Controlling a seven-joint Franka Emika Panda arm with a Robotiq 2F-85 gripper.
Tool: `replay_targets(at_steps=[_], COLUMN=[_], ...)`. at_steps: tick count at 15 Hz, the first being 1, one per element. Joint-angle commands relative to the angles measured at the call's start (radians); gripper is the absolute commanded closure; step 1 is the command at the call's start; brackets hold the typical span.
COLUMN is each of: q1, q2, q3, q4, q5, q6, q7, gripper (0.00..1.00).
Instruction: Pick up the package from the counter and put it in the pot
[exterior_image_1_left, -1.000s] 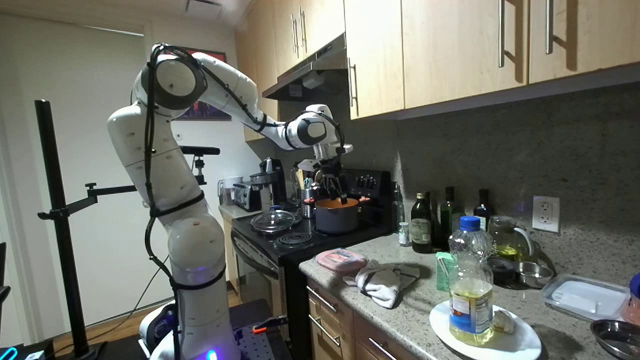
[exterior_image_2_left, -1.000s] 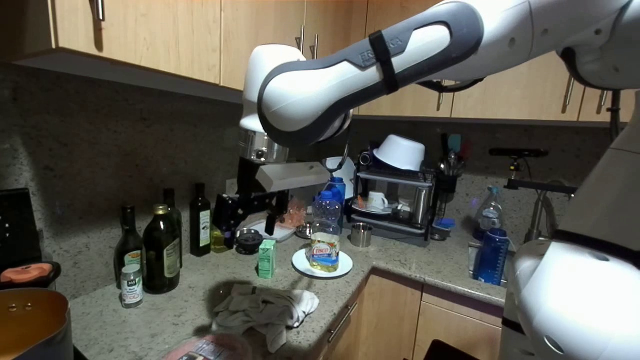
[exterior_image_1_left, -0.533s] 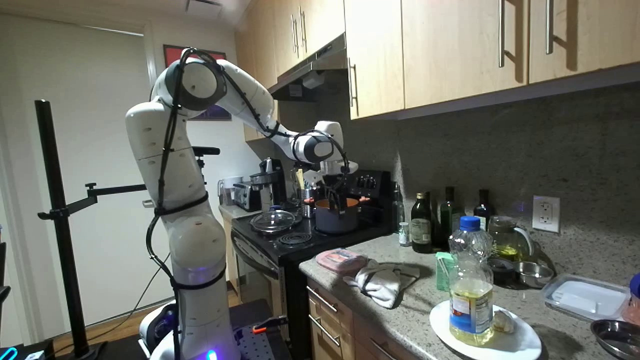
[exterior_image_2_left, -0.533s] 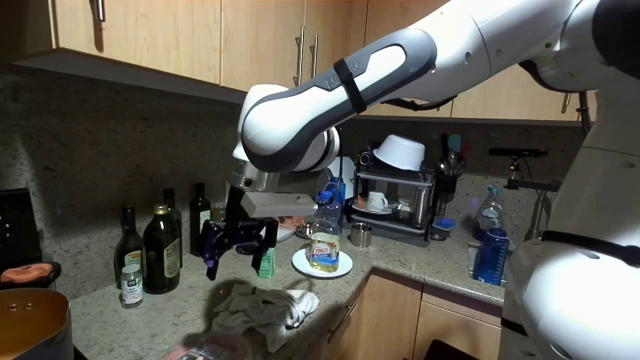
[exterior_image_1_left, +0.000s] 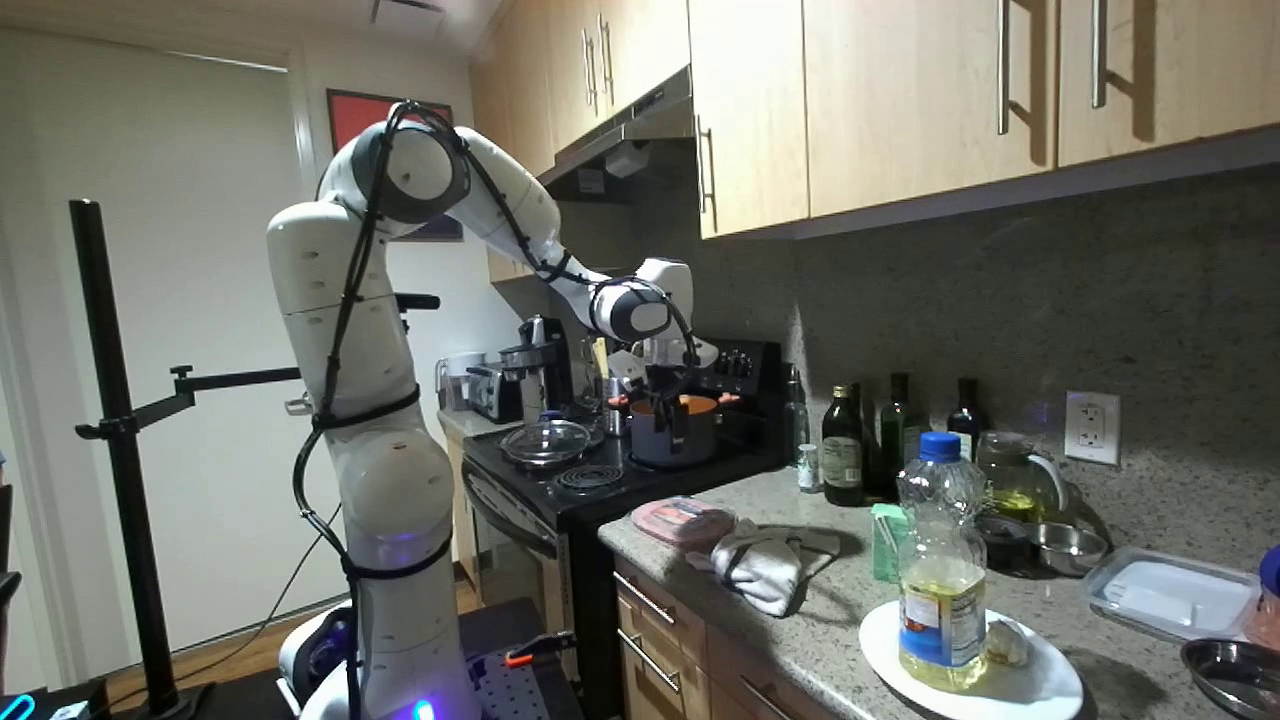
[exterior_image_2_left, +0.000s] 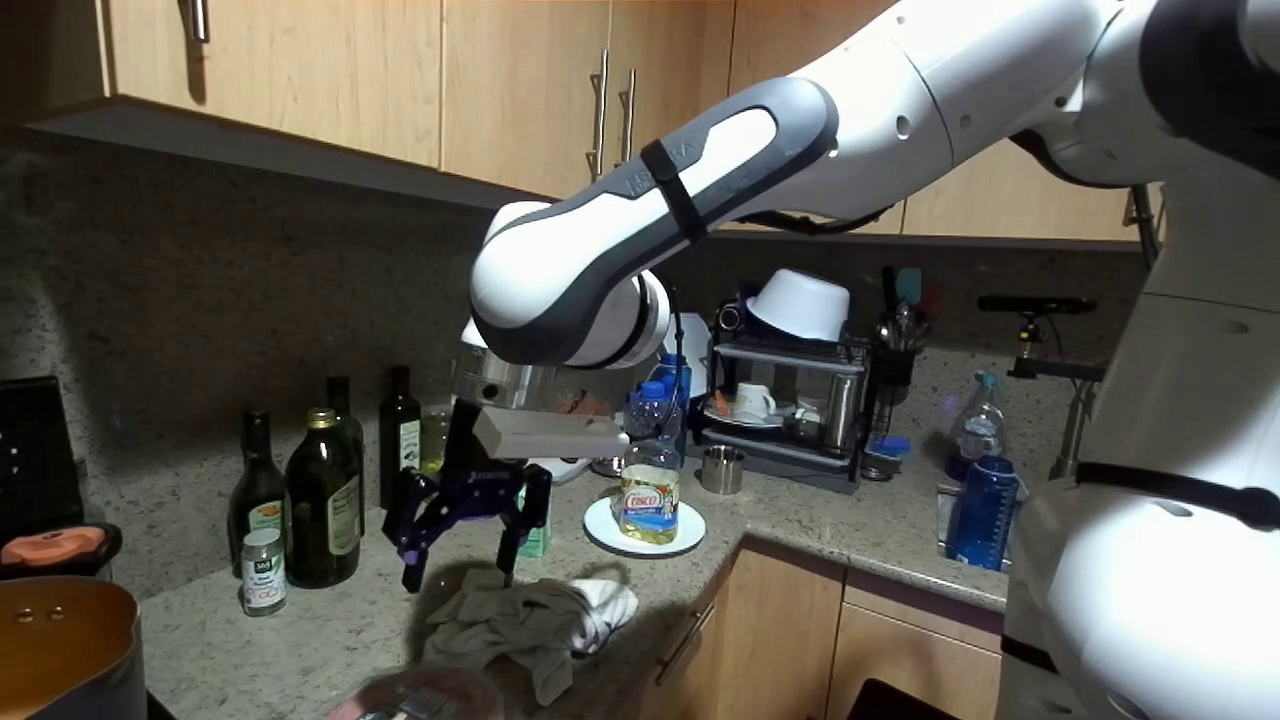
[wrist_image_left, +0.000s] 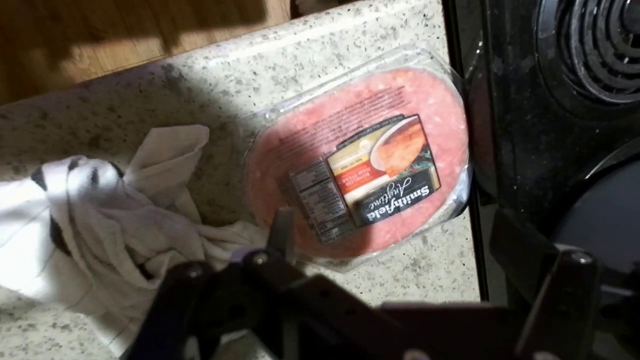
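1. In an exterior view, the grey pot (exterior_image_1_left: 648, 445) stands on the stove (exterior_image_1_left: 620, 490).
2. In an exterior view, the pincer (exterior_image_2_left: 460, 575) hangs above the desk (exterior_image_2_left: 220, 660); its jaws are apart.
3. In the wrist view, the Smithfield meat package (wrist_image_left: 357, 162) lies on the desk, between the stove and the crumpled cloth (wrist_image_left: 110, 215).

I have the remote arm (exterior_image_1_left: 370, 360) bent high at the elbow (exterior_image_1_left: 427, 172), forearm (exterior_image_2_left: 735, 148) sloping down to the wrist (exterior_image_2_left: 570, 300), and the gripper (exterior_image_2_left: 460, 576) spread wide, pointing downward.

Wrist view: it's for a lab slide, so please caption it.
Open black pincer above a speckled pale counter: pink oval plastic-wrapped package beside a crumpled white cloth.
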Motion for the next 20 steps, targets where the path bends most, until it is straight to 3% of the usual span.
replay_targets(at_steps=[1, 11, 20], q1=[-0.002, -0.022, -0.064], q2=[0.030, 0.230, 0.373], q3=[-0.018, -0.080, -0.053], q4=[-0.002, -0.001, -0.017], q5=[0.014, 0.246, 0.450], q6=[0.044, 0.181, 0.321], q7=[0.008, -0.108, -0.291], gripper=[0.00, 0.00, 0.00])
